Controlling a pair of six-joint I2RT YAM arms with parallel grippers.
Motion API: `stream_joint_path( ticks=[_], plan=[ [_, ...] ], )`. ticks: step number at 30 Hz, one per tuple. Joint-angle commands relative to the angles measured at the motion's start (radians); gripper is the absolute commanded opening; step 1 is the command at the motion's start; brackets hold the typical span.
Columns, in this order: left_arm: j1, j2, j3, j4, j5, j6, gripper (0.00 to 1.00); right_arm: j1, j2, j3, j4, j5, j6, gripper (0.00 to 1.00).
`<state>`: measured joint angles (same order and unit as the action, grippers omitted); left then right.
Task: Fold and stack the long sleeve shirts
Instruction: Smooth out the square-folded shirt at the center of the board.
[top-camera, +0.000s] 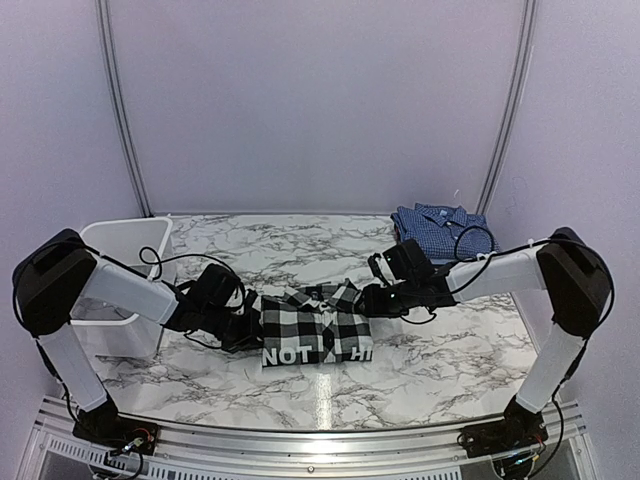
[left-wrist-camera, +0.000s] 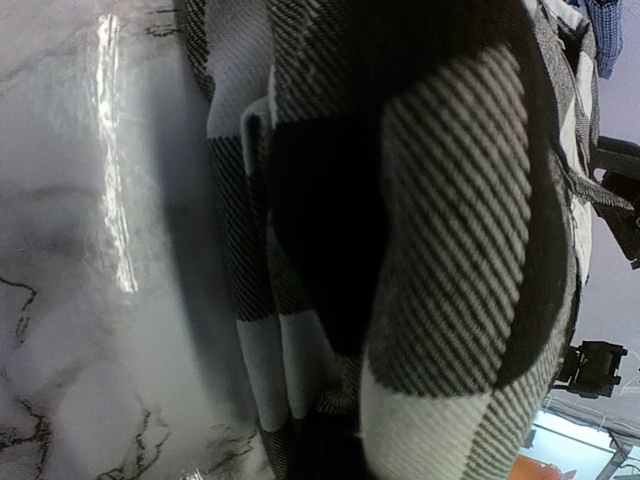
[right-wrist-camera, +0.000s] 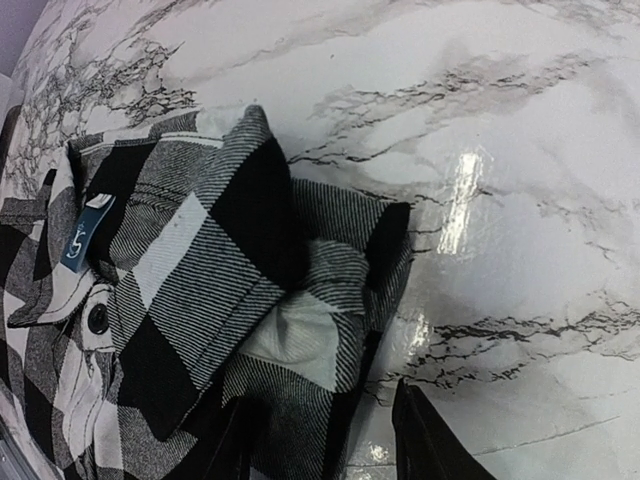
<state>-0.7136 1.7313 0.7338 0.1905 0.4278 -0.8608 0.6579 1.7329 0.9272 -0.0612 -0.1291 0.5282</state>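
Note:
The black-and-white check shirt (top-camera: 315, 325) lies folded at the middle of the table, its white lettering along the near edge. My left gripper (top-camera: 243, 325) is at its left edge. In the left wrist view the check cloth (left-wrist-camera: 450, 240) covers the middle and right of the frame and hides the fingers, and its folds gather at the jaws, which are shut on it. My right gripper (right-wrist-camera: 330, 450) is at the shirt's right edge, open, with the bunched cloth (right-wrist-camera: 300, 330) between its fingers; the right finger (right-wrist-camera: 430, 445) stands clear over the marble. The blue checked shirt (top-camera: 440, 228) lies folded at the back right.
A white plastic bin (top-camera: 120, 250) stands at the left, just behind the left arm. The marble table (top-camera: 450, 350) runs to a metal rail along the near edge. White walls close in the back and both sides.

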Motion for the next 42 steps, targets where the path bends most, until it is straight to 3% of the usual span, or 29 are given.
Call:
stream_joint_path(
  ticks=[1, 10, 15, 22, 30, 32, 37, 42],
  plan=[
    [-0.016, 0.015, -0.02, -0.013, -0.005, -0.014, 0.01, -0.003, 0.011, 0.029, -0.005, 0.014, -0.012, 0.44],
    [-0.017, -0.12, -0.02, -0.138, -0.073, 0.014, 0.4, 0.039, -0.079, 0.096, -0.144, 0.081, -0.066, 0.57],
    [-0.01, -0.219, -0.001, -0.324, -0.203, 0.041, 0.49, 0.075, -0.146, 0.075, -0.21, 0.115, -0.059, 0.55],
    [0.014, -0.278, 0.065, -0.373, -0.235, 0.084, 0.46, 0.149, -0.197, 0.057, -0.24, 0.123, -0.034, 0.42],
    [0.025, -0.1, 0.229, -0.341, -0.229, 0.142, 0.45, 0.216, -0.177, -0.01, -0.189, 0.089, 0.012, 0.32],
    [0.032, -0.043, 0.256, -0.31, -0.221, 0.146, 0.38, 0.218, -0.167, -0.031, -0.175, 0.076, 0.017, 0.31],
    [0.064, 0.078, 0.312, -0.302, -0.285, 0.16, 0.09, 0.219, -0.112, -0.103, -0.123, 0.041, 0.022, 0.32],
    [0.094, 0.158, 0.35, -0.296, -0.302, 0.18, 0.0, 0.218, -0.086, -0.147, -0.098, 0.036, 0.029, 0.39]
  ],
)
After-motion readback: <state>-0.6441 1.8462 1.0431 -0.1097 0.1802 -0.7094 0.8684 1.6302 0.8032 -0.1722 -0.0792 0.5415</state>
